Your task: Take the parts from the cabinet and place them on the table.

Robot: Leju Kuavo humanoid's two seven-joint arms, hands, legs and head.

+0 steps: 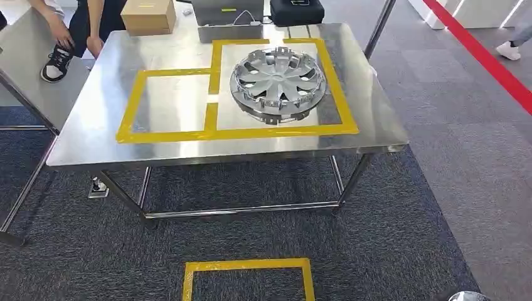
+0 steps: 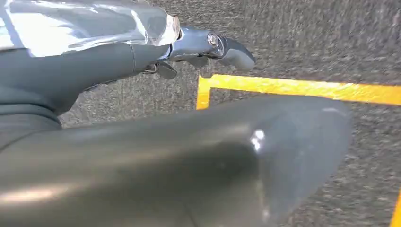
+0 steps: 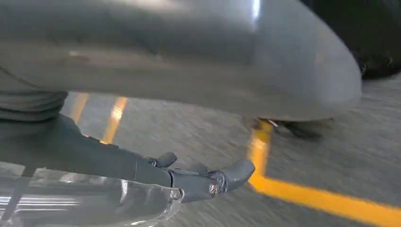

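Steel tabletop (image 1: pixel 94 119), yellow tape squares: hubcap (image 1: pixel 278 84) flat in right square, face down, round, no long axis. Left hand (image 2: pixel 203 49) and right hand (image 3: pixel 198 177) over carpet, fingers apart, holding nothing.

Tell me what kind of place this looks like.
Probably an indoor robot test or demo area: a steel table marked with yellow tape squares, a hubcap lying in one square, and taped floor markings on grey carpet.

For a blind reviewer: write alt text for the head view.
A silver wheel cover lies flat inside the larger of two yellow-taped squares on a steel table, seen from above. At the table's far edge stand a cardboard box and a black case, a person's legs nearby; a yellow tape outline marks the carpet in front.
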